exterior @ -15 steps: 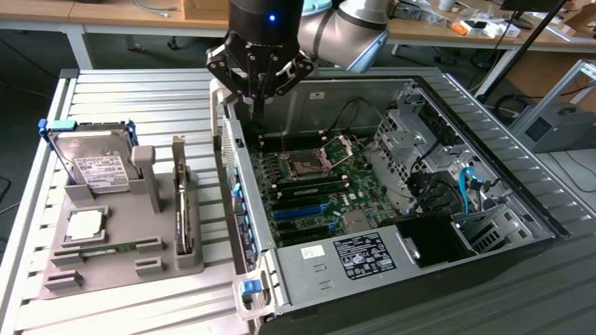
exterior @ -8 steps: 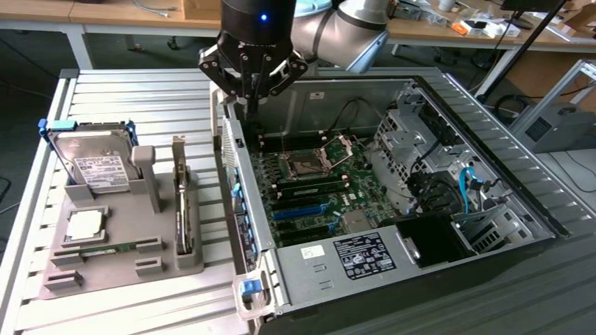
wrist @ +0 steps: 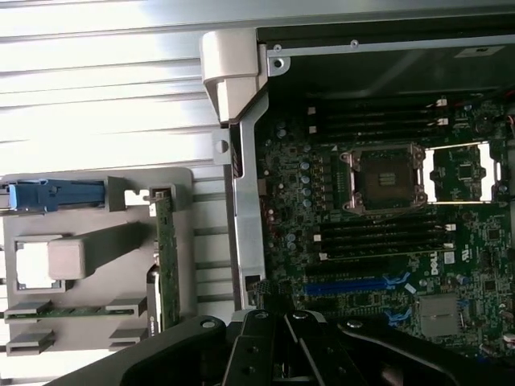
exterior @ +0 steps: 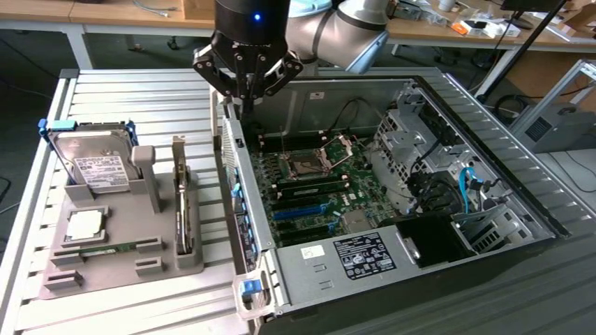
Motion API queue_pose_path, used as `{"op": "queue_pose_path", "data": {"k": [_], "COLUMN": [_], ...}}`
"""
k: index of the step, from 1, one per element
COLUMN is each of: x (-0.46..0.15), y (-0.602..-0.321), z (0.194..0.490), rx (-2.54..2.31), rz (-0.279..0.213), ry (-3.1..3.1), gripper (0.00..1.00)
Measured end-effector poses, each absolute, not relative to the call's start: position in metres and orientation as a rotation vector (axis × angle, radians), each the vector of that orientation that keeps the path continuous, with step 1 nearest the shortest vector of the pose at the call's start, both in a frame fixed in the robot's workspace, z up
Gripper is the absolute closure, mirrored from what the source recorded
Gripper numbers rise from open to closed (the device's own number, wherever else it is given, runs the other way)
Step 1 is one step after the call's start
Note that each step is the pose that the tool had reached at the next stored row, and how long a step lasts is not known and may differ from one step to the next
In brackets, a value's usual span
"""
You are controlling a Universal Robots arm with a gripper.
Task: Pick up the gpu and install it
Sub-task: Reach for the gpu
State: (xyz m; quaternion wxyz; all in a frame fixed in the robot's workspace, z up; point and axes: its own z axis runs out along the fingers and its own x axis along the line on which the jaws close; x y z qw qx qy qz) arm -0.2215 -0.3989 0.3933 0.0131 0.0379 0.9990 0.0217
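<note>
The gpu (exterior: 183, 204) stands on its long edge in a slot at the right side of the grey holder (exterior: 121, 269), a thin brownish-green board; the wrist view shows it as a narrow green strip, the gpu (wrist: 166, 265). My gripper (exterior: 247, 99) hangs above the left wall of the open computer case (exterior: 244, 209), up and to the exterior view's right of the gpu, well apart from it. Its fingers (wrist: 259, 338) are shut together with nothing between them. The blue slot (exterior: 303, 207) on the motherboard (wrist: 378, 241) is bare.
The grey holder also carries a silver hard drive (exterior: 93, 166) with blue rails, a square processor (exterior: 84, 223) and a green RAM stick (exterior: 100, 249). Inside the case are drive cages (exterior: 419, 139) and black cables (exterior: 437, 188). Everything rests on a white slatted table (exterior: 139, 91).
</note>
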Motion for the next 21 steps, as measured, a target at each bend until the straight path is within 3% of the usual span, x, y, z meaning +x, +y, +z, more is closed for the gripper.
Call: {"op": "queue_pose_path", "data": {"k": [21], "x": [-0.2319], "y": [-0.3989], "z": [0.3933], "rx": [0.118], "rz": [0.068], "ry": [3.112], "gripper": [0.9]}}
